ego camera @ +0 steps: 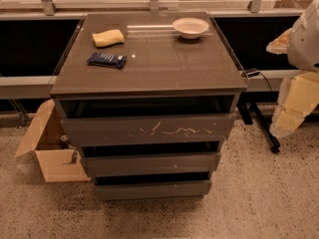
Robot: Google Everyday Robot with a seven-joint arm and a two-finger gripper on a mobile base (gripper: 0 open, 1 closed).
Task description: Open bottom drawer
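Bottom drawer [153, 188] looks shut, handleless: you must hook its top edge. Gripper [291, 108] hangs right of desk [164, 59], well apart; open.

Three drawers being counted: scratched top drawer [99, 131], middle drawer [149, 163], bottom drawer [152, 188]. One yellow sponge [107, 38], one blue packet [106, 59], one white bowl [190, 27], one cardboard box [57, 166] being tallied. One gripper [286, 118] being seen, right edge.
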